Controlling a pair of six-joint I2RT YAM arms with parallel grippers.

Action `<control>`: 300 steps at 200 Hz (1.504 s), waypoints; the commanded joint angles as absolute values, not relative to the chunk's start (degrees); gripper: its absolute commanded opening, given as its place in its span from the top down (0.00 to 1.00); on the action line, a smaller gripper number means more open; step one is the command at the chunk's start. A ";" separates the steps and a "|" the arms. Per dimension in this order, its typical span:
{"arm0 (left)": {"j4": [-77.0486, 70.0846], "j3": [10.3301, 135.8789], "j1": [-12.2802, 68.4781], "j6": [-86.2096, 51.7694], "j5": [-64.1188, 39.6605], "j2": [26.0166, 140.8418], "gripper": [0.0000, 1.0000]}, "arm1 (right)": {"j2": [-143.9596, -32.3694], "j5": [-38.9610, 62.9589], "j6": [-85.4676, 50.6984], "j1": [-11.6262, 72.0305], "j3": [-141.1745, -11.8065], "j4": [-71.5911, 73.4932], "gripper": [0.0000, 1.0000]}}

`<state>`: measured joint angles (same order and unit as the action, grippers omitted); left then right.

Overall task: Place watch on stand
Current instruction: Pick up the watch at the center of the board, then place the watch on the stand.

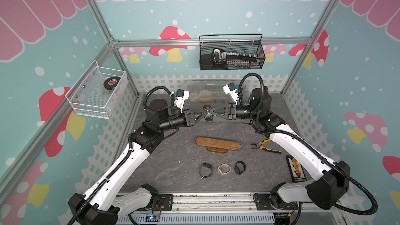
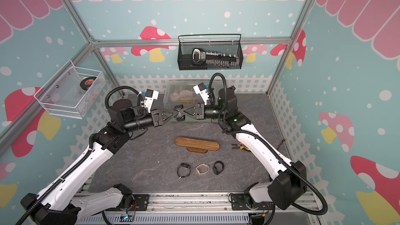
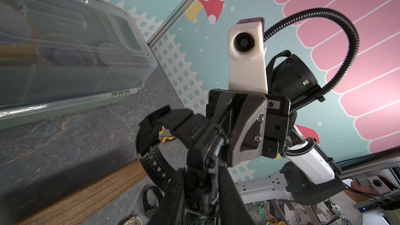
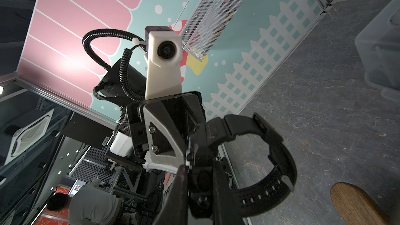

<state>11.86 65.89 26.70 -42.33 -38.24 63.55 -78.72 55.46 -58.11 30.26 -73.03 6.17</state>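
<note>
Black watch [image 1: 207, 113] — off the surface [image 1: 168, 169], aloft near its far edge, pinched at the case from both sides: left tool [image 1: 202, 115] and right tool [image 1: 210, 111] each pressed onto it. Stand [image 1: 218, 144], mid-surface, is bare; placing not yet done, likely mid-handover. Three other watches [image 1: 224, 168] lie toward the near edge. Strap embossing [image 3: 199, 129] — too blurred to read.

There are four watches: one black watch [image 1: 208, 117] aloft, and three on the worktop [image 1: 168, 169], namely a thin-strapped watch [image 1: 207, 166], a beige watch [image 1: 225, 165] and a chunky dark watch [image 1: 238, 170]. Two claws, left claw [image 1: 203, 114] and right claw [image 1: 211, 111]. One wooden stand [image 1: 218, 144]. One pair of pliers [image 1: 263, 147]. One clear box [image 1: 190, 87]. Two wall baskets: white basket [image 1: 91, 104], black basket [image 1: 238, 64]. One black roll [image 1: 110, 82]. One black tray [image 1: 299, 178].
</note>
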 commanded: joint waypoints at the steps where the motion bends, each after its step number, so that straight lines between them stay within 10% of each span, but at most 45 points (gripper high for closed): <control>1: 9.58 67.14 27.25 -43.16 -40.32 63.54 0.81 | -79.00 55.82 -60.20 29.97 -72.20 9.83 1.00; 103: 11.41 65.47 25.64 -42.36 -38.13 63.55 0.99 | -76.04 49.50 -51.06 29.89 -70.63 -3.30 0.54; 300: 11.43 48.76 11.45 -41.88 -42.96 64.09 1.00 | -64.41 26.30 -35.74 22.45 -53.44 -33.95 0.49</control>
<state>12.53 50.24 12.23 -42.68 -41.47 63.24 -67.05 28.29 -36.40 23.97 -54.70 -31.44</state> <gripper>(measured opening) 0.150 0.509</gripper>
